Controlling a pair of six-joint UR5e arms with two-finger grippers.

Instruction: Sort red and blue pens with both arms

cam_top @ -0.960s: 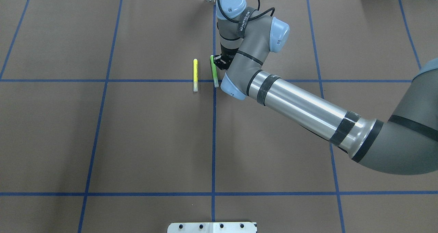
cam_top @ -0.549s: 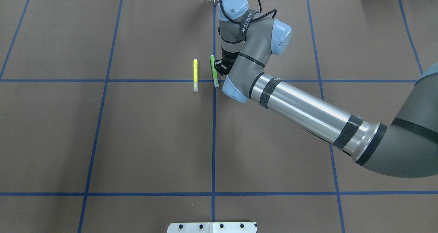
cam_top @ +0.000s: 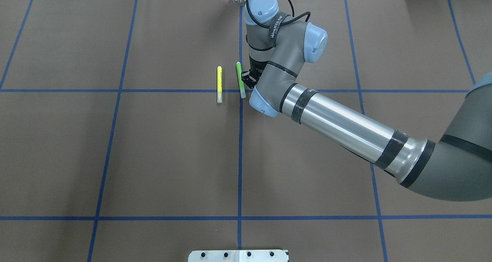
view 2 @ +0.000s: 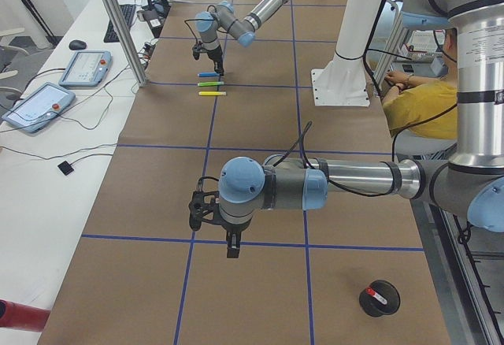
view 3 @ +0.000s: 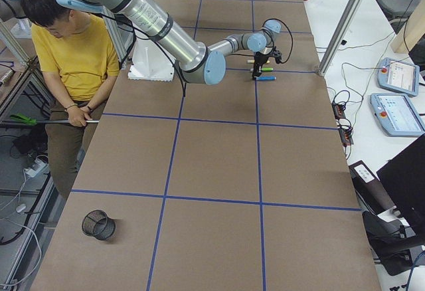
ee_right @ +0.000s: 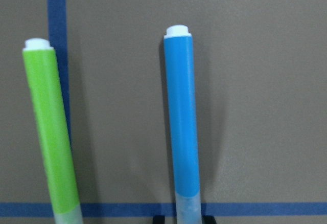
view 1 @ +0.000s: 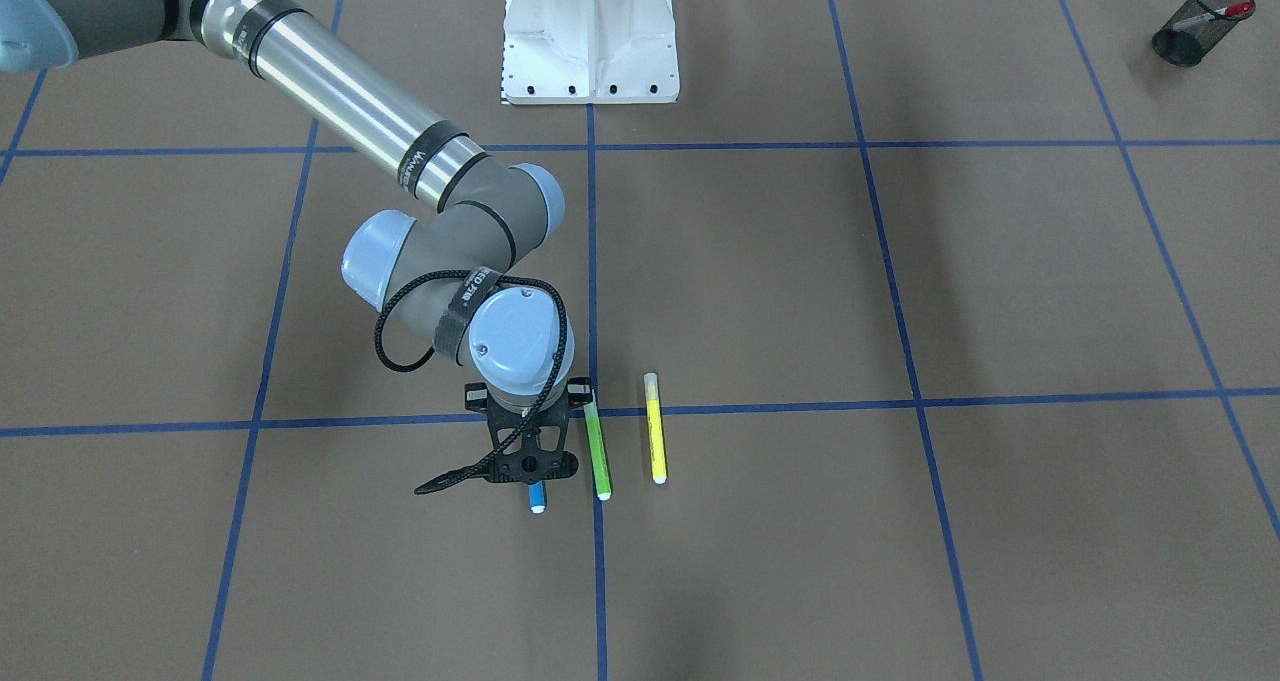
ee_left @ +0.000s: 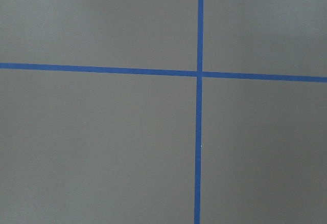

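Right gripper [view 1: 533,476] down on the blue pen [ee_right: 181,121], grasp unconfirmed
We judge the pen light, stiff, slick and prone to roll, so best pinched across the barrel. It lies flat just beside the green marker [view 1: 597,446], parallel to it, on the side away from the yellow marker [view 1: 655,431]. The right arm [cam_top: 338,125] is outstretched with its wrist vertical and its jaws straddling the clear cap; we cannot tell if they pinch it. The left gripper [view 2: 230,244] hangs well apart from the green marker, and we cannot tell its spread.

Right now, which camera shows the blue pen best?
Right wrist view: the blue pen spans the frame, barrel and white end clear. Front-facing shows only its tip under the right gripper; overhead hides it; side views, a speck.
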